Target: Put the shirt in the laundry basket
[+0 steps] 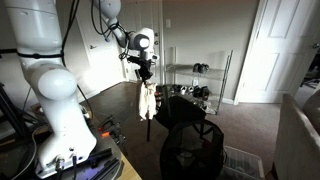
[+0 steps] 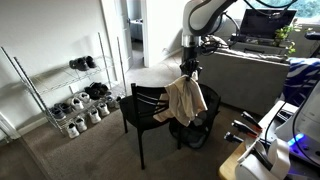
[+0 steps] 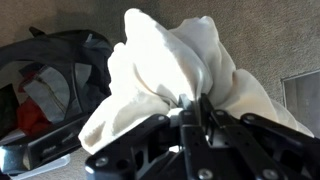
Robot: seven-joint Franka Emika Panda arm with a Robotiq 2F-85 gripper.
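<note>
Cream shirt [image 1: 148, 100] hangs limp, long axis vertical, from the gripper [image 1: 146, 72]; in the wrist view we see its jaws clamped on the bunched cloth. Laundry basket [image 1: 188, 150] stands lower, nearer and rightward, so we judge a sideways carry precedes release.

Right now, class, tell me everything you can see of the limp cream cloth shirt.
The limp cream cloth shirt hangs bunched from the shut black tool, which pinches its top folds. It droops in soft creases, shading to tan, off the floor, over the back of the black chair, not yet inside the round black mesh laundry basket.
</note>
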